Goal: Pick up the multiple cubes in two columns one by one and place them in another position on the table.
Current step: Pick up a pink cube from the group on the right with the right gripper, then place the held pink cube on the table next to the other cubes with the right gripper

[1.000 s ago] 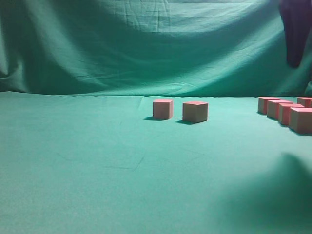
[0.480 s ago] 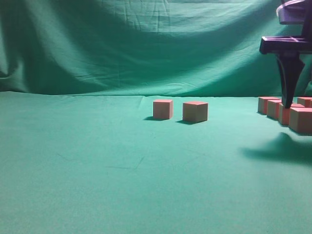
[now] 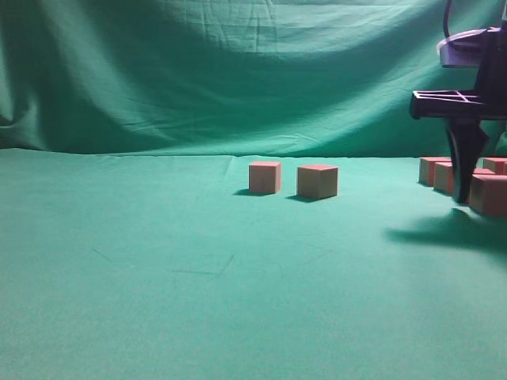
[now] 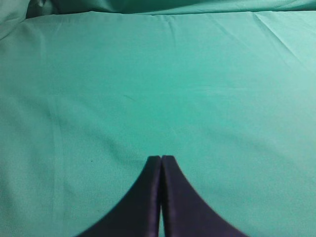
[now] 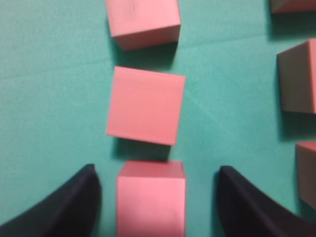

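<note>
Two cubes [image 3: 264, 177] [image 3: 317, 181] stand side by side mid-table on the green cloth. Several more sit in two columns at the right edge [image 3: 489, 195]. My right gripper [image 3: 463, 194] has come down onto that group. In the right wrist view it [image 5: 156, 168] is open, straddling the nearest cube of the left column [image 5: 151, 197], with green cloth showing on both sides between cube and fingers. The same column runs on ahead [image 5: 145, 104] [image 5: 143, 22]. The second column [image 5: 297, 81] lies to the right. My left gripper [image 4: 161, 158] is shut over bare table [image 4: 158, 89].
A green cloth backdrop [image 3: 238, 79] rises behind the table. Wrinkled green cloth [image 3: 158, 269] covers the left and front of the table. The right-hand cubes stand close together, with narrow gaps between neighbours.
My right gripper has dropped into view from the upper right and lowered over the right-hand cubes, its shadow spreading on the cloth. The two middle cubes have not moved.
</note>
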Robot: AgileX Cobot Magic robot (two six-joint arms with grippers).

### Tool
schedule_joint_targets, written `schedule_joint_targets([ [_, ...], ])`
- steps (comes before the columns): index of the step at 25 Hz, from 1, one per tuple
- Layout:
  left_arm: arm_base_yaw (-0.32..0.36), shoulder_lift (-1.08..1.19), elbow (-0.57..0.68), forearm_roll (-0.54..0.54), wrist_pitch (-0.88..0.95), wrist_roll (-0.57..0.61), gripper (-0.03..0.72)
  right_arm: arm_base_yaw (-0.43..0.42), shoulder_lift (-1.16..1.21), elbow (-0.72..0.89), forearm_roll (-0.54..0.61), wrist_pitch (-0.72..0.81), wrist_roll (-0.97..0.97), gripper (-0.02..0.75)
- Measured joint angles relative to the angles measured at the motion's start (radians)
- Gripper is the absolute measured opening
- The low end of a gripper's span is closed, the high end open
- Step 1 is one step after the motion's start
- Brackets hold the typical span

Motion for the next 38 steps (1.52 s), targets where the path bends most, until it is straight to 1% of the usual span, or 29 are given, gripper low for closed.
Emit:
schedule_joint_targets([
  [1, 0.000, 0.000, 0.000, 0.000, 0.000, 0.000, 0.000, 0.000, 0.002, 0.000, 0.000, -0.001, 0.000, 0.407],
  [3, 0.000, 0.000, 0.000, 0.000, 0.000, 0.000, 0.000, 0.000, 0.004, 0.000, 0.000, -0.002, 0.000, 0.283],
  [4, 0.000, 0.000, 0.000, 0.000, 0.000, 0.000, 0.000, 0.000, 0.004, 0.000, 0.000, -0.001, -0.002, 0.254],
  [9, 0.000, 0.000, 0.000, 0.000, 0.000, 0.000, 0.000, 0.000, -0.006, 0.000, 0.000, 0.027, -0.017, 0.259],
  [13, 0.000, 0.000, 0.000, 0.000, 0.000, 0.000, 0.000, 0.007, -0.083, -0.029, 0.004, 0.134, -0.049, 0.259],
  [16, 0.000, 0.000, 0.000, 0.000, 0.000, 0.000, 0.000, 0.055, -0.167, -0.093, 0.026, 0.210, -0.141, 0.259],
  [19, 0.000, 0.000, 0.000, 0.000, 0.000, 0.000, 0.000, 0.133, -0.225, -0.191, 0.077, 0.282, -0.261, 0.259],
  [22, 0.000, 0.000, 0.000, 0.000, 0.000, 0.000, 0.000, 0.218, -0.229, -0.307, 0.106, 0.358, -0.303, 0.259],
  [25, 0.000, 0.000, 0.000, 0.000, 0.000, 0.000, 0.000, 0.291, -0.184, -0.437, 0.121, 0.444, -0.320, 0.259],
  [27, 0.000, 0.000, 0.000, 0.000, 0.000, 0.000, 0.000, 0.323, -0.131, -0.520, 0.125, 0.498, -0.335, 0.259],
  [32, 0.000, 0.000, 0.000, 0.000, 0.000, 0.000, 0.000, 0.372, 0.030, -0.728, 0.128, 0.650, -0.387, 0.259],
  [38, 0.000, 0.000, 0.000, 0.000, 0.000, 0.000, 0.000, 0.413, 0.226, -0.933, 0.138, 0.683, -0.396, 0.259],
])
